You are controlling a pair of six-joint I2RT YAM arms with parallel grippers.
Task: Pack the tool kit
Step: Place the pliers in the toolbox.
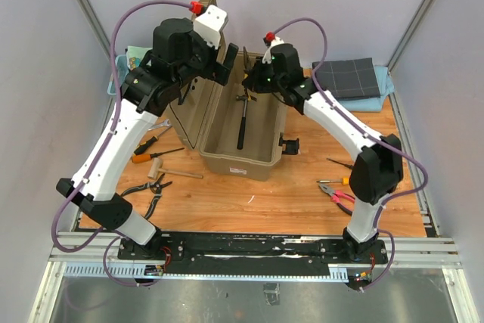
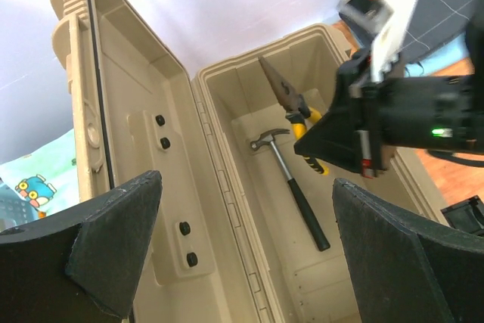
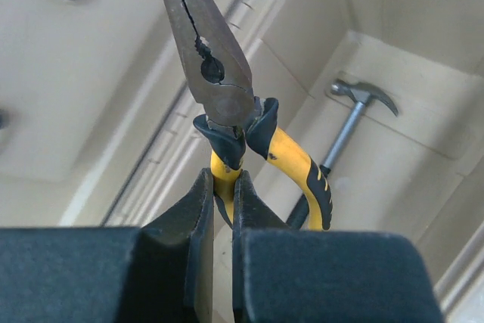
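While right jaws clench yellow pliers (image 3: 219, 73) over the toolbox (image 1: 234, 160), left jaws gape; wooden tabletop (image 1: 265, 196), pale walls (image 1: 340, 5).

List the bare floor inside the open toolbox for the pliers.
Bare: toolbox floor between the hammer handle and hinge-side wall, and past the handle tip. Crowded: the hammerhead end, where the right claw holds the pliers.

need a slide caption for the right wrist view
Right gripper shut on yellow-handled needle-nose pliers, poised over the open tan toolbox with a hammer lying inside.
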